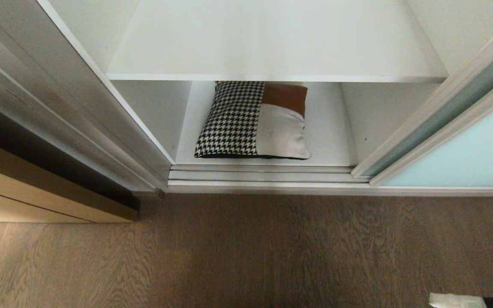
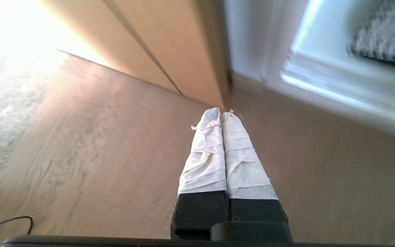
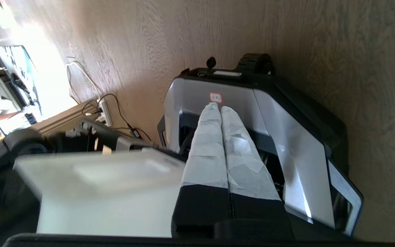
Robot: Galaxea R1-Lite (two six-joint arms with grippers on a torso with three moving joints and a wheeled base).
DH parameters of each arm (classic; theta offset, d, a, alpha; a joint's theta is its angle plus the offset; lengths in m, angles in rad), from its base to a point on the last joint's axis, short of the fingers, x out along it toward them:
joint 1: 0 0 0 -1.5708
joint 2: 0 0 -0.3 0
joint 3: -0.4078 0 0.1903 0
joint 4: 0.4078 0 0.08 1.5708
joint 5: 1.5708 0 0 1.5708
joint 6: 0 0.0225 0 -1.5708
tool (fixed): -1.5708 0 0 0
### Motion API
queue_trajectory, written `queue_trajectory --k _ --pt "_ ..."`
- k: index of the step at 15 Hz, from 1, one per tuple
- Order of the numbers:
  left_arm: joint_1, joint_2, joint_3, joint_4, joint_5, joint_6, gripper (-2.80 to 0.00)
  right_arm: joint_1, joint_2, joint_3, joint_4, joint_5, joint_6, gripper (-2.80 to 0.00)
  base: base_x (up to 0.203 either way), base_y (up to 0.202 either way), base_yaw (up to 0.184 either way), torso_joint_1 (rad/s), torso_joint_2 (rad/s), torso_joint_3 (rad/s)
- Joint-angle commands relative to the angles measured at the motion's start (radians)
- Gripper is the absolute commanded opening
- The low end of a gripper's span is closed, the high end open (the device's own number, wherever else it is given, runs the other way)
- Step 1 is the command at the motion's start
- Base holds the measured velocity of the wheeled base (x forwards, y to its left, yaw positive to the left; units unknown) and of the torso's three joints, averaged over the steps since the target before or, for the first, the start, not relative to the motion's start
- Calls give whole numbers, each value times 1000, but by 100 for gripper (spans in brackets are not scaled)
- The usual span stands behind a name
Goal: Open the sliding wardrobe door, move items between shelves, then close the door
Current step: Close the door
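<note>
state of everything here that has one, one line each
sliding door: slid open to the right
cushion: lying flat on the lower shelf
upper shelf: bare
left end effector: shut, empty, over the floor
right end effector: shut, empty, over the robot's base

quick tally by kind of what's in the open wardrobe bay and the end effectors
cushion: 1
white shelves, upper shelf and bottom shelf: 2
sliding glass door: 1
end effectors, left end effector and right end effector, both shut and empty: 2
total: 6
</note>
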Motion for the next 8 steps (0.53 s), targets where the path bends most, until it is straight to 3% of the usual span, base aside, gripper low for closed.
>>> queue_trajectory --k 1,3,6,8 --pt "74 -190 79 -7 -6 -1 -280 6 -196 -14 93 -9 2 -280 0 0 0 0 0 0" --pt "120 -286 171 -10 -24 16 -280 6 -284 -28 158 -14 2 -280 0 0 0 0 0 0" --pt "134 -409 283 -28 -100 54 -280 6 -386 -54 244 -16 1 -280 0 0 0 0 0 0" --pt "135 -510 322 -17 -169 117 -280 1 -445 -52 256 -16 2 -280 0 0 0 0 0 0"
